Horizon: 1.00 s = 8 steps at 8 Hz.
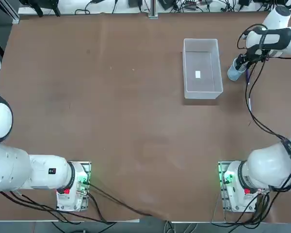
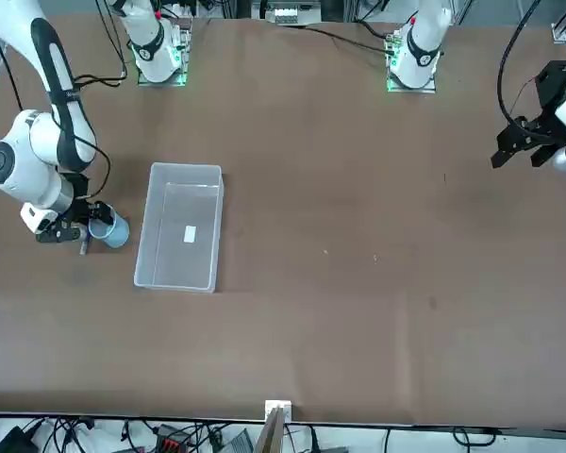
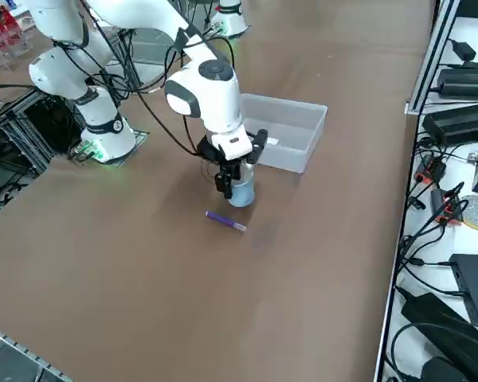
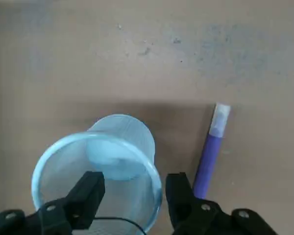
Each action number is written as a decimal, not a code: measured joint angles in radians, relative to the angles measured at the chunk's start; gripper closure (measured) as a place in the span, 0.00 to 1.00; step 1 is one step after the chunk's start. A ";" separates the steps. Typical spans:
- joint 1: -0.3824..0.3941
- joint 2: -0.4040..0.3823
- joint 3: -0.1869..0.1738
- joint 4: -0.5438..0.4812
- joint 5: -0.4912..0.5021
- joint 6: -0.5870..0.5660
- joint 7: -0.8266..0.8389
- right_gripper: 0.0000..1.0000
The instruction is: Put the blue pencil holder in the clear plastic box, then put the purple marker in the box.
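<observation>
So right gripper [image 4: 132, 193] jaws straddle the small light-blue cylindrical pencil holder [image 4: 100, 171] rim, not pinching yet; next, squeeze and carry to the clear rectangular plastic box [image 1: 202, 68]

A translucent light-blue cylindrical plastic cup [image 4: 100, 166] with a paler blue bottom sits between the black fingers of the white right gripper [image 4: 134, 193] on a plain brown tabletop [image 1: 111, 111]. A thin purple marker [image 4: 209, 152] shows a whitish tip. The clear, whitish rectangular plastic box [image 1: 201, 68] carries a small white label [image 1: 198, 74].
</observation>
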 joint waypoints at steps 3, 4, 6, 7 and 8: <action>-0.003 0.001 0.000 0.007 0.000 0.001 -0.001 0.44; -0.004 0.001 0.000 0.008 0.000 0.001 -0.002 0.59; -0.004 -0.001 0.002 0.011 0.003 0.001 -0.003 0.94; -0.004 -0.005 0.003 0.016 0.003 0.000 -0.003 0.94; -0.004 -0.006 0.003 0.023 0.003 -0.001 -0.003 0.94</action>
